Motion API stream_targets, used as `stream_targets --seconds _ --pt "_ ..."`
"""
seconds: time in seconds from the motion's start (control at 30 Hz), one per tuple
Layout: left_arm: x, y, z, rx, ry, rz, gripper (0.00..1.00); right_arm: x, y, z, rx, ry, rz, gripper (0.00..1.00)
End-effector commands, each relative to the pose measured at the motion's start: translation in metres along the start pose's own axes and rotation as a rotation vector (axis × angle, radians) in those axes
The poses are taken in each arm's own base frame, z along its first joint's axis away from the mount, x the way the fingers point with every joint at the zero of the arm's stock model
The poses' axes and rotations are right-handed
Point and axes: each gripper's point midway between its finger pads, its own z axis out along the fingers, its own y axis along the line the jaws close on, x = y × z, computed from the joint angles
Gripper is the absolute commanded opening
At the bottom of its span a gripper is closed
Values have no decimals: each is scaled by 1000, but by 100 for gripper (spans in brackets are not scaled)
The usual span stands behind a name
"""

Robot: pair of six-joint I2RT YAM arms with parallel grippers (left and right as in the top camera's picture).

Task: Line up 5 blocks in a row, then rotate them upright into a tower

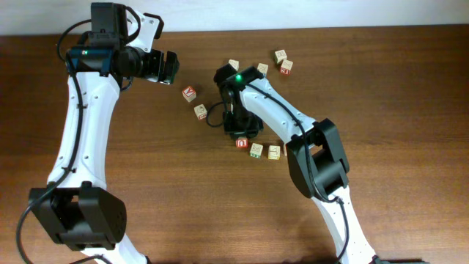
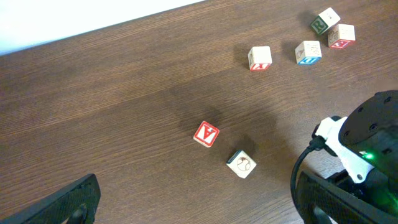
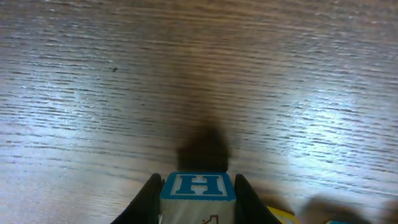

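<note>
Clamping a pale wooden blue-lettered cube (image 3: 199,186), the right gripper (image 3: 198,182) is working, seemingly mid-task; left gripper (image 1: 174,67) is gaping wide, upper-right blocks (image 2: 260,58) apparently waiting.

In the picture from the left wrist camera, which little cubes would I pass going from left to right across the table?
red A cube → cube with a round drawing → red-edged cube → blue-edged cube → green-lettered cube → red-lettered cube

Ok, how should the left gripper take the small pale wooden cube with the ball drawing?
Straight down from above, pinching two opposite side faces of the pale wooden cube. It lies flat, turned diagonally, so turn the wrist to match; the red-faced A cube sits apart.
</note>
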Motion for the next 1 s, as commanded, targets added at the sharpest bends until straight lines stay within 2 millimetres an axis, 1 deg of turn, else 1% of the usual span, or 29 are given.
stream_targets --seconds 0.0,0.03,0.1,0.2,0.23,0.27,0.3,0.37,0.4,0.43,0.47,0.5,0.57,0.6,0.7,0.8,0.87,0.97 --pt "-5 0 -2 -1 -13 14 99 8 8 0 -2 12 -3 31" --pt "-5 0 -2 -1 -13 13 99 12 10 1 3 23 -9 40" --pt "-5 0 -2 -1 -13 14 99 22 13 1 18 48 -22 47" --pt "-5 0 -2 -1 -13 13 99 32 10 -1 38 85 -25 48" --pt "-5 0 -2 -1 -13 14 99 30 10 -7 29 81 -44 48" --pt "-5 0 -2 -1 -13 14 99 23 10 -20 17 57 -47 48" --pt "-5 0 -2 -1 -13 13 99 12 12 -35 2 10 -69 50" --pt "-5 0 -2 -1 -13 14 99 -6 12 -55 -23 -61 -77 53" --pt "-5 0 -2 -1 -13 14 99 -24 16 -66 -54 -132 -95 54" --pt "-5 0 -2 -1 -13 14 99 -39 25 -72 -86 -202 -175 58" --pt "-5 0 -2 -1 -13 14 99 -49 31 -75 -99 -247 -220 59" --pt "-5 0 -2 -1 -13 13 99 -65 44 -74 -119 -326 -294 60" --pt "-5 0 -2 -1 -13 14 99 -78 62 -64 -137 -402 -356 60" --pt "-5 0 -2 -1 -13 13 99 -83 70 -56 -149 -430 -371 60" --pt "-5 0 -2 -1 -13 14 99 -90 86 -36 -169 -482 -418 60" --pt "-5 0 -2 -1 -13 14 99 -96 95 -28 -173 -530 -474 61" --pt "-5 -1 -2 -1 -13 14 99 -98 96 -21 -173 -533 -476 61" --pt "-5 0 -2 -1 -13 13 99 -100 95 -3 -169 -516 -476 60"
